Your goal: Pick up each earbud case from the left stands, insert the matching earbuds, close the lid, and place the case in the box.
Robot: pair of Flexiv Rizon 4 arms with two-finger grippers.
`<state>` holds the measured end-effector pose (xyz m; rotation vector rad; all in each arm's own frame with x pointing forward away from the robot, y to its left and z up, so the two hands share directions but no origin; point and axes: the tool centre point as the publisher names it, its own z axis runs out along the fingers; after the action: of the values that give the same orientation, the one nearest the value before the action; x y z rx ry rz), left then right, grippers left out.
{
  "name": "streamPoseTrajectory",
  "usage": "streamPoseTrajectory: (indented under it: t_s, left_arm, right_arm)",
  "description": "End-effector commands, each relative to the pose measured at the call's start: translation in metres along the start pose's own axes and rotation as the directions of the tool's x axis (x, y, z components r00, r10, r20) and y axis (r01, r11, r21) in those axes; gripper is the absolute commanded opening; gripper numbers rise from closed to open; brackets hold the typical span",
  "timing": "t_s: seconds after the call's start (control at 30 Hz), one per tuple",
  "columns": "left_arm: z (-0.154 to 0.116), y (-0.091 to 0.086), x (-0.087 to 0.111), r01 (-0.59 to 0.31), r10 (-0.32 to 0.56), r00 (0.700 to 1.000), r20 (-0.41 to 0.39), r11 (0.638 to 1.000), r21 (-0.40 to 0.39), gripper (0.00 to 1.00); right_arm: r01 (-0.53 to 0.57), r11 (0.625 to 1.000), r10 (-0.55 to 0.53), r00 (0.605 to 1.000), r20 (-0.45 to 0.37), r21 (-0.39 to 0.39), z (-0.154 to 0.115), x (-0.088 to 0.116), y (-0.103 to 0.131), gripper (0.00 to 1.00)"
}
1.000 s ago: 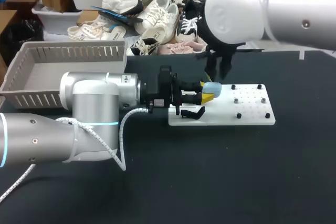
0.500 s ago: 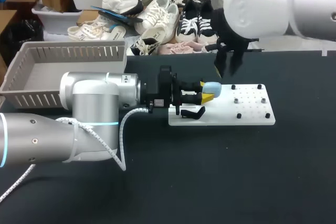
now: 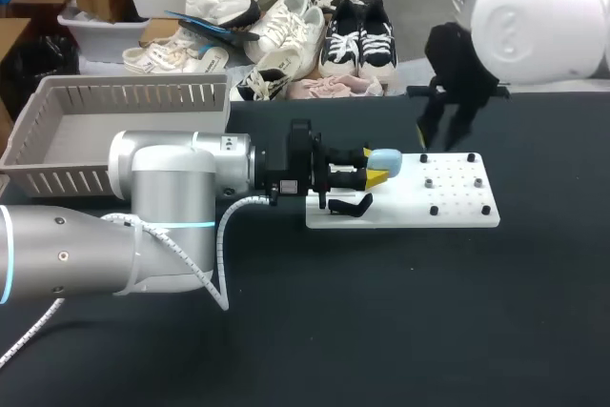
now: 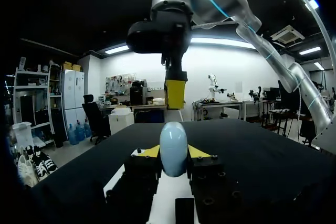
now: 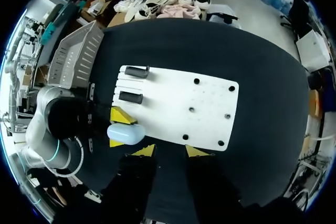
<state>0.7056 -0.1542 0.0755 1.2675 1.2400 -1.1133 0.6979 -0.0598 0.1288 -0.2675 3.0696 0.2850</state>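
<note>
Left fingers (image 4: 148, 152), apparently snug around blue case (image 4: 173, 148)

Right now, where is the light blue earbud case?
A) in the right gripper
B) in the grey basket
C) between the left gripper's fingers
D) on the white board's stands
C: the light blue earbud case sits pinched between the two yellow tips of the left gripper; the right gripper is empty.

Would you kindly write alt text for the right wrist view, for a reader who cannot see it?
The left tool grips a pale blue earbud case at the edge of a white board on the black table. The right tool hangs open above, and two black stands sit on the board.
</note>
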Motion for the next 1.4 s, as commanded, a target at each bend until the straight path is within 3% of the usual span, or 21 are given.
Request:
streamPoseTrajectory:
  t_s: [0.03,0.7,0.9,1.1,1.4]
  left_arm:
    - [0.000,0.000,0.001,-0.001,0.001,1.000,0.002,1.000,-0.001,0.00]
    - [0.000,0.000,0.001,-0.001,0.001,1.000,0.002,1.000,-0.001,0.00]
    - [-0.012,-0.001,-0.005,-0.010,0.011,1.000,0.014,1.000,-0.029,0.00]
    - [-0.046,0.000,-0.021,-0.048,0.048,0.999,-0.001,0.993,-0.106,0.00]
    - [-0.134,0.008,-0.024,-0.092,0.066,0.993,-0.094,0.947,-0.308,0.00]
  right_arm:
    - [-0.013,1.000,0.014,0.992,0.125,-0.015,-0.002,0.012,-0.007,0.30]
    - [-0.042,0.998,0.050,0.984,0.170,-0.050,-0.007,0.021,-0.020,0.30]
    - [-0.044,0.998,0.052,0.984,0.168,-0.051,-0.007,0.022,-0.019,0.29]
    - [-0.045,0.998,0.053,0.985,0.162,-0.050,-0.006,0.021,-0.018,0.27]
    - [-0.044,0.998,0.050,0.987,0.156,-0.039,-0.008,0.019,-0.012,0.27]
